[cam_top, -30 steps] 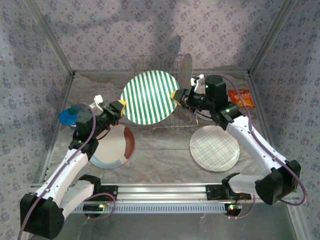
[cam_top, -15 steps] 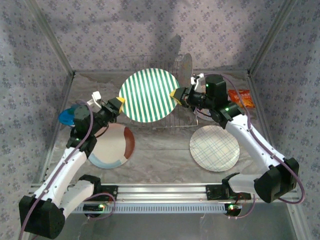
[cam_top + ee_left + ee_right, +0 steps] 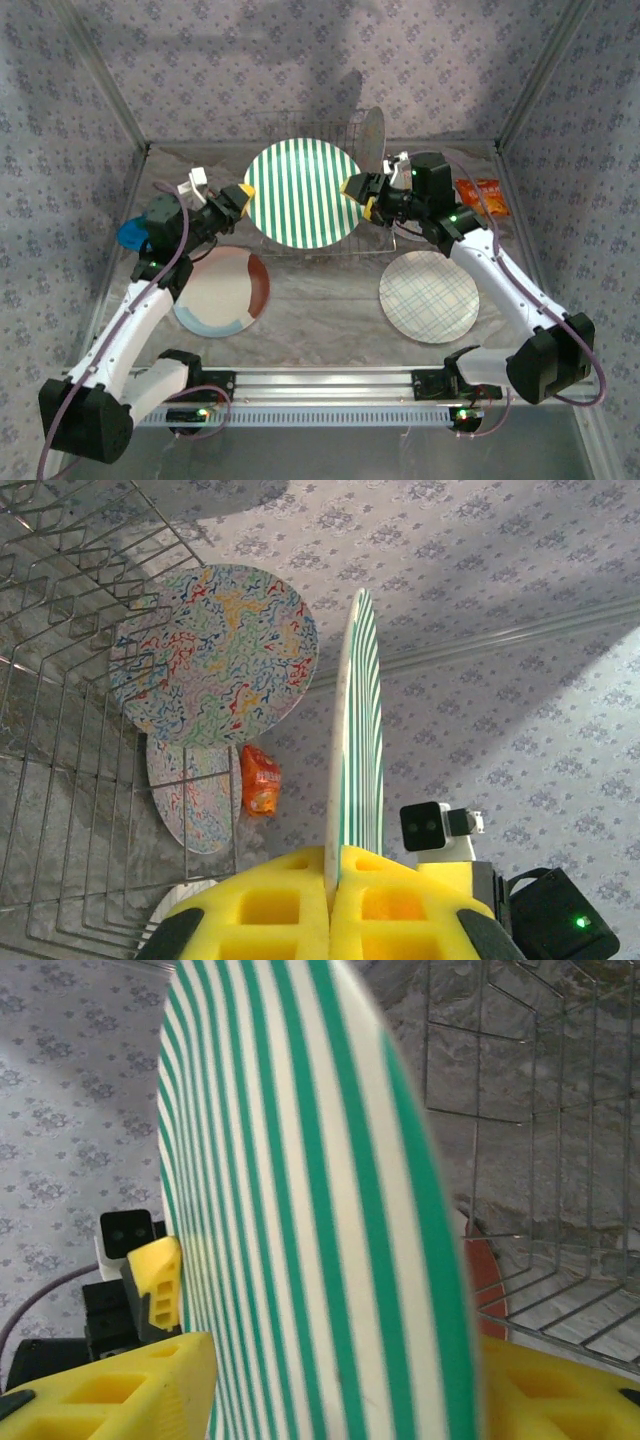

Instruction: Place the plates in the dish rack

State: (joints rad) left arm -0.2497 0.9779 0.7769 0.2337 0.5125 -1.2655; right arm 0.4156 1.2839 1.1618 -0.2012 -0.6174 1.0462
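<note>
The green-white striped plate (image 3: 302, 193) is held upright on its edge over the dish rack (image 3: 335, 240). My left gripper (image 3: 238, 200) is shut on its left rim; in the left wrist view the yellow pads (image 3: 270, 905) pinch the plate (image 3: 358, 730) edge-on. My right gripper (image 3: 362, 197) stands open around the right rim, with a yellow finger (image 3: 110, 1390) on either side of the striped face (image 3: 300, 1210). One multicoloured plate stands in the rack (image 3: 60, 730) and another lies on the table to the right of it. The cream, rust-red and blue plate (image 3: 222, 292) and the plaid plate (image 3: 430, 297) lie flat on the table.
A small blue bowl (image 3: 133, 235) sits at the left behind my left arm. An orange snack packet (image 3: 480, 195) lies at the right behind the right arm. Patterned walls close in the back and both sides.
My right gripper has opened and let go of the striped plate's right rim. The left gripper has lifted a little, still shut on the plate's left rim.
</note>
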